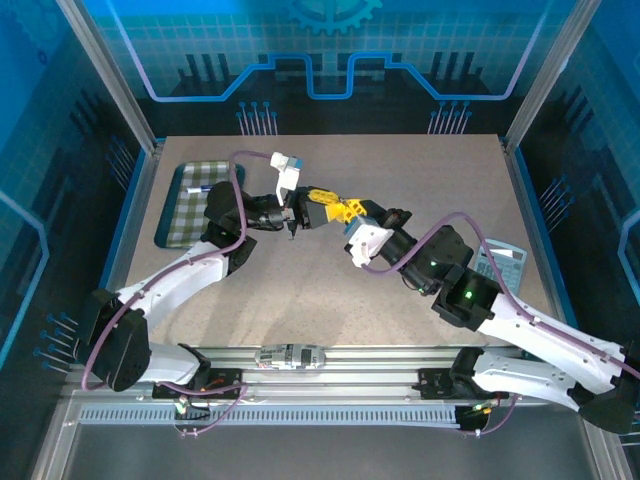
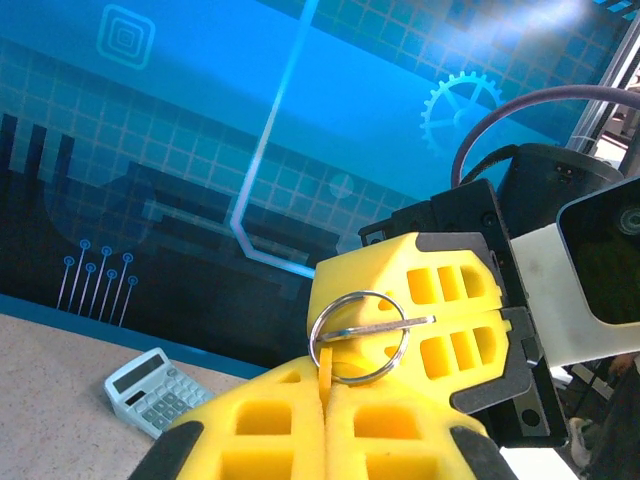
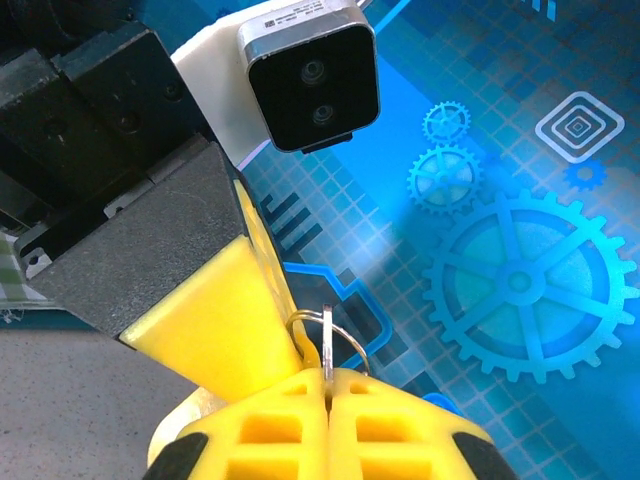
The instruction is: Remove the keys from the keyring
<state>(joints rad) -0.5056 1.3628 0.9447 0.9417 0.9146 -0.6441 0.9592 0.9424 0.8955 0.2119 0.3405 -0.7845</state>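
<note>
The tray (image 1: 167, 210) at upper left holds a checked cloth (image 1: 190, 215). Centre frame, the left pincer (image 2: 325, 385) pinches the orange keyring (image 2: 325, 362); the right pincer (image 3: 327, 382) pinches the key (image 2: 385, 324).

Light: bright, even, from overhead; the tabletop (image 1: 330, 300) is lit uniformly out to its edges.
Shadows: soft and short under the left arm (image 1: 190, 270) and right arm (image 1: 520, 320); none hard-edged.
Glare: pale bloom on the blue backdrop (image 2: 520, 25) at top right of the left wrist view; thin highlights on the metal ring (image 2: 360, 293).
Focus: ring and yellow fingertips (image 2: 260, 420) crisp; calculator (image 2: 155, 388) and backdrop print slightly soft.
Contrast: yellow-orange keyring tag (image 2: 325, 362) barely separates from the yellow foam.
Distortion: frame posts (image 1: 105, 70) splay outward in the top view.
Dim zones: outer corners of the top view.
</note>
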